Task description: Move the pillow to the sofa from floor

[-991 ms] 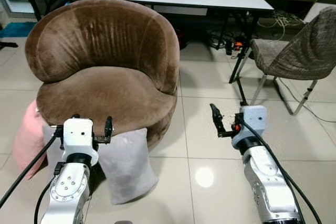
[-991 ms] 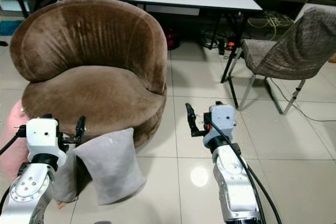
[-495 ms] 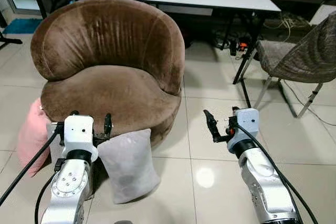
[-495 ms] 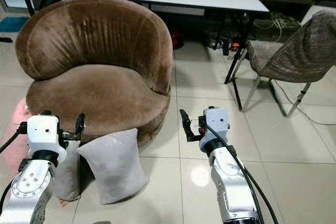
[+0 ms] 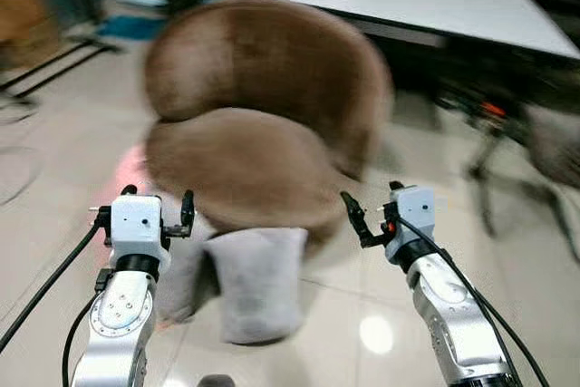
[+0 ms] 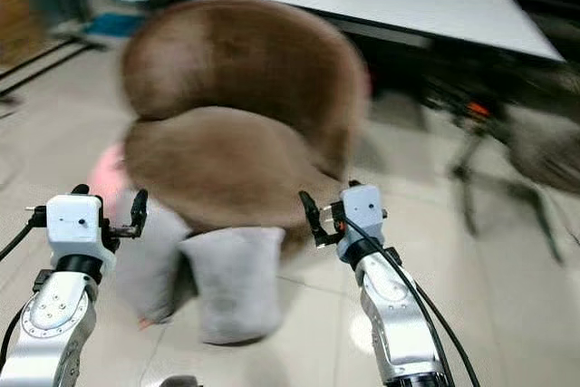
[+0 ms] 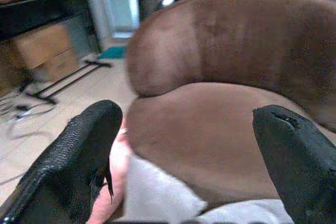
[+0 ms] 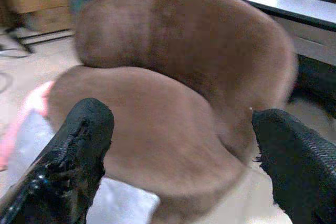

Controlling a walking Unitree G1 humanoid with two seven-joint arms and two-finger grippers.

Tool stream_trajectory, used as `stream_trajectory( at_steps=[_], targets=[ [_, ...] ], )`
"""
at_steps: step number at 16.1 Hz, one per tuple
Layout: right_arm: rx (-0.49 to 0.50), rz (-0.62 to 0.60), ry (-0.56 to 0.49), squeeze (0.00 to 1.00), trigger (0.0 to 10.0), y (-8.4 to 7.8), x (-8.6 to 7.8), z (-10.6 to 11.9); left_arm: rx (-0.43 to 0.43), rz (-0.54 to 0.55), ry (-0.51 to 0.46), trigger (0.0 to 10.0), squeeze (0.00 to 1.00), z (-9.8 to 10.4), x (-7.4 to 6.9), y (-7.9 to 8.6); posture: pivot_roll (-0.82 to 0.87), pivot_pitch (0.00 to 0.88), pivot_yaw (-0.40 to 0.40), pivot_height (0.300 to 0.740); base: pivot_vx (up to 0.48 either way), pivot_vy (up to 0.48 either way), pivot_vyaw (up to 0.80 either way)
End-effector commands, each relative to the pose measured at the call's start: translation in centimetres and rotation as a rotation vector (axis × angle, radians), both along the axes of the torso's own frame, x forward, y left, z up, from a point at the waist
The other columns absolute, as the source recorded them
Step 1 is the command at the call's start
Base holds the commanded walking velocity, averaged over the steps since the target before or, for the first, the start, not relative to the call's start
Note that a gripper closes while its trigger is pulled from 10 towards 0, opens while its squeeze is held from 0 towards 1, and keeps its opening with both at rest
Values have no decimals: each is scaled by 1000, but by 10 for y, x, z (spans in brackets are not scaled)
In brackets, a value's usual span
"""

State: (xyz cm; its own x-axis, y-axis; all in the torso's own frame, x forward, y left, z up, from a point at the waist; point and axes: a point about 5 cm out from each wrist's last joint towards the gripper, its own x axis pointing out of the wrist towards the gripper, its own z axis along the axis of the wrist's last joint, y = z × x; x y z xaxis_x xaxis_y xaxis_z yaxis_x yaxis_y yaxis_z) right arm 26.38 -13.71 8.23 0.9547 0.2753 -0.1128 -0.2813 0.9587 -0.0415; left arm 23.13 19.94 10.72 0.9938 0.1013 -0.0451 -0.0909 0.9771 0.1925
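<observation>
Well, everything far off is blurred. On the left, the left gripper (image 5: 154, 210) hovers with fingers spread, holding nothing, above a grey pillow (image 5: 260, 283) propped on the floor (image 5: 54, 224) against the near edge of the brown sofa (image 5: 263, 106). A pink pillow (image 6: 107, 169) peeks out far left. To the right, the right gripper (image 5: 362, 221) hangs released too, near the sofa's front.

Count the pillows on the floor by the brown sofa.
3: a grey pillow leaning on the sofa front, another grey one to its left, a pink one further left, mostly hidden.
</observation>
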Motion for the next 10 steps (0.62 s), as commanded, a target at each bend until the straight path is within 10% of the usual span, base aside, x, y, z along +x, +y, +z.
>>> stream_trajectory(
  at_steps=[1, 10],
  targets=[
    [-15, 6, -22, 0, 10000, 0, 4, 4, -3, 3, 0, 10000, 0, 0, 0, 0, 146, 0, -62, 740, 398, 0, 800],
    [-45, 23, -46, 0, 10000, 3, 6, 5, 6, 10, 4, 10000, 0, -3, 0, 1, 140, 0, -56, 740, 130, 0, 0]
  ],
)
